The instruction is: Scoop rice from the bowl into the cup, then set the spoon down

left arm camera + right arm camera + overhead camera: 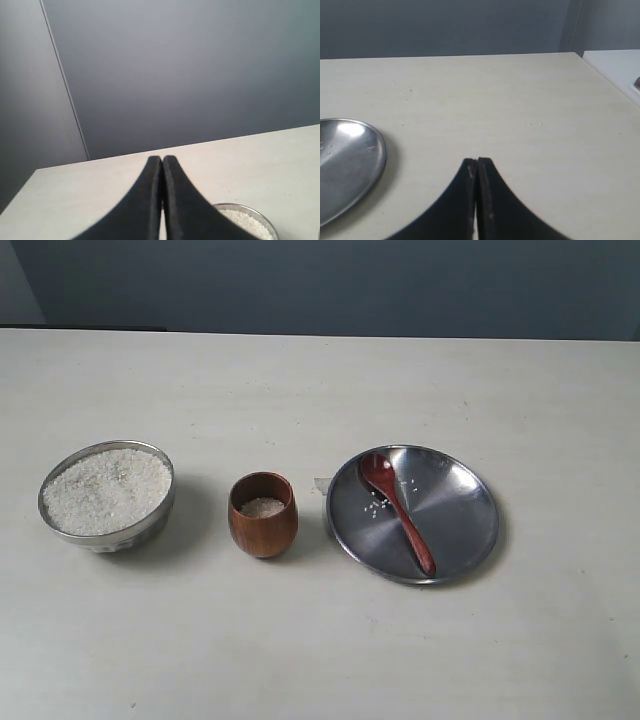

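left gripper [161, 162], right gripper [477, 162]: both pinched closed, empty | spoon [397, 511]: on plate [455, 505]; likely light, stiff, slick wood; grasp mid-handle, nearer end | cup [262, 535]: beside plate, little rice [262, 507] | bowl [140, 537]: heaped rice, beside cup

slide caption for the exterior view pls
Bowl full of rice, wooden cup holding a little, spoon lying on a steel plate, in a row on the table.
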You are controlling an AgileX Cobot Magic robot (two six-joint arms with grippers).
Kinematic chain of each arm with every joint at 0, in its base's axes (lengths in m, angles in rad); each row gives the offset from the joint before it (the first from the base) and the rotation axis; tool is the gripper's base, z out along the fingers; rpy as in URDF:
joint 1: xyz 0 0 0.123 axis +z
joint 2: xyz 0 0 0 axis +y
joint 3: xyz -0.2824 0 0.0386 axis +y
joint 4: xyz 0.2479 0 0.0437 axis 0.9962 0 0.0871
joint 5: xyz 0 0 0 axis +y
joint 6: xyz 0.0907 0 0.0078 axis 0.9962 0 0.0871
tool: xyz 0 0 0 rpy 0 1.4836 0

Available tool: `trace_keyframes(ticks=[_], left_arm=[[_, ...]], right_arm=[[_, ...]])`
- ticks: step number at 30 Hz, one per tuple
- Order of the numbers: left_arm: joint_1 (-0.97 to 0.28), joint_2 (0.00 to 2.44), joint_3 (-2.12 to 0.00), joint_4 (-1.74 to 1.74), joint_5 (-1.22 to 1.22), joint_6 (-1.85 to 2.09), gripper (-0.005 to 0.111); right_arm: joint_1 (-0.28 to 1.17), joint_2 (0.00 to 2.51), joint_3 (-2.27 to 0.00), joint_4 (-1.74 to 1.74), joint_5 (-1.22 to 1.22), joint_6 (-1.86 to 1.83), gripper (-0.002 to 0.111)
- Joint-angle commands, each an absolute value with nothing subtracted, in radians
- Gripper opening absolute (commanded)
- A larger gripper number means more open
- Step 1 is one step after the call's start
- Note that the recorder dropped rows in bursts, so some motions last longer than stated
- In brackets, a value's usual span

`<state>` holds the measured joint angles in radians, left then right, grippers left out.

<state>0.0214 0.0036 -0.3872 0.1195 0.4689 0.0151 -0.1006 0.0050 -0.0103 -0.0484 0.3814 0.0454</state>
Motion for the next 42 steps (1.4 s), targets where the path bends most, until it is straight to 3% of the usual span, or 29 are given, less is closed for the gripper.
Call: trace_keyframes(ticks=[1,15,42], left_arm=[[0.019,0.000,-0.249,0.102,0.333,0.000,0.000],[0.019,0.000,0.000,0.067,0.239,0.000,0.000],[0.019,0.000,0.000,0.087,0.350,0.000,0.000]], right_arm=[[-0.098,0.000,-0.015,-0.049,0.379,0.046,0.000],[-0.098,0.000,-0.015,-0.049,0.379,0.046,0.000],[-0.098,0.000,-0.015,-0.049,0.379,0.046,0.000]])
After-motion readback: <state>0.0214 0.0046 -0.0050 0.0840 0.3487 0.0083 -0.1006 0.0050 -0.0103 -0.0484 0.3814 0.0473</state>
